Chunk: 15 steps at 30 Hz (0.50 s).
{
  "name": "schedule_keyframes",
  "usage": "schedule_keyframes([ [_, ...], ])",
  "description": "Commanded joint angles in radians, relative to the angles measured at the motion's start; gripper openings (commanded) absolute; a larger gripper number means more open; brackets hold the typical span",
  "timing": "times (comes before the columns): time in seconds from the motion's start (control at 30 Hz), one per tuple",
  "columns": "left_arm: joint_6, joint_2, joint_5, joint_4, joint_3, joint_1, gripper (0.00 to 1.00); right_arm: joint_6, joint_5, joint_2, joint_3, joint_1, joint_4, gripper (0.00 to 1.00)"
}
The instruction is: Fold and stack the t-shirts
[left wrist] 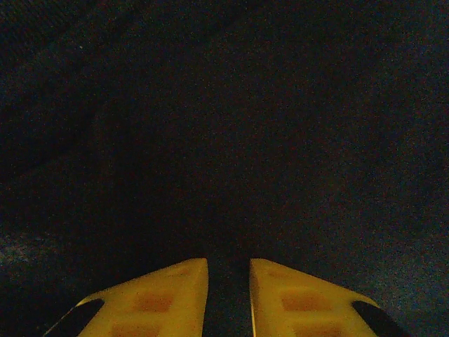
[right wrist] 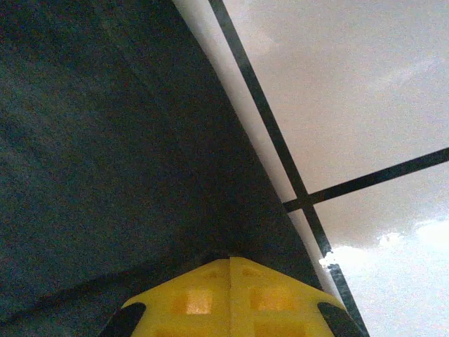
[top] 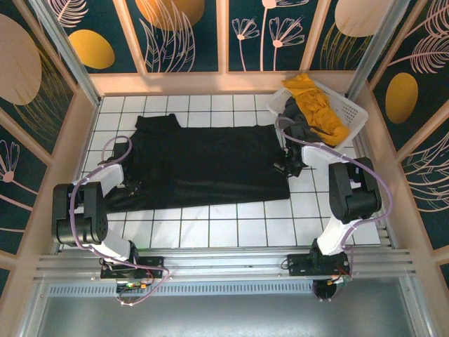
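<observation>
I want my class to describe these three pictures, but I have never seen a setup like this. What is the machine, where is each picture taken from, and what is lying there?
The machine is two robot arms bolted at the near edge of a tiled table. The top picture looks down from above and behind them, with the left arm on the left and the right arm on the right. A black shirt lies spread on the tiles. A white basket in the far right corner holds a yellow shirt and a grey shirt. The other two pictures come from a camera on each wrist, looking past its yellow fingers. The right claw is shut on the black shirt's edge. The left claw is nearly closed over black cloth; whether it grips is unclear.
</observation>
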Motion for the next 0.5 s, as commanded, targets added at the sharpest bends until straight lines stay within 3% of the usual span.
schedule_keyframes([
  [0.0,0.014,0.035,-0.008,0.001,-0.002,0.004,0.25,-0.003,-0.001,-0.012,0.036,-0.012,-0.028,0.0],
  [0.07,0.017,0.037,-0.008,0.001,0.0,0.004,0.25,-0.012,-0.015,-0.01,0.04,-0.013,-0.029,0.0],
  [0.2,0.02,0.038,-0.005,0.001,0.004,0.004,0.24,-0.047,-0.055,-0.009,0.011,-0.013,0.001,0.19],
  [0.47,0.024,0.041,-0.002,-0.002,0.006,0.004,0.24,-0.131,-0.092,0.0,-0.012,-0.019,0.036,0.24],
])
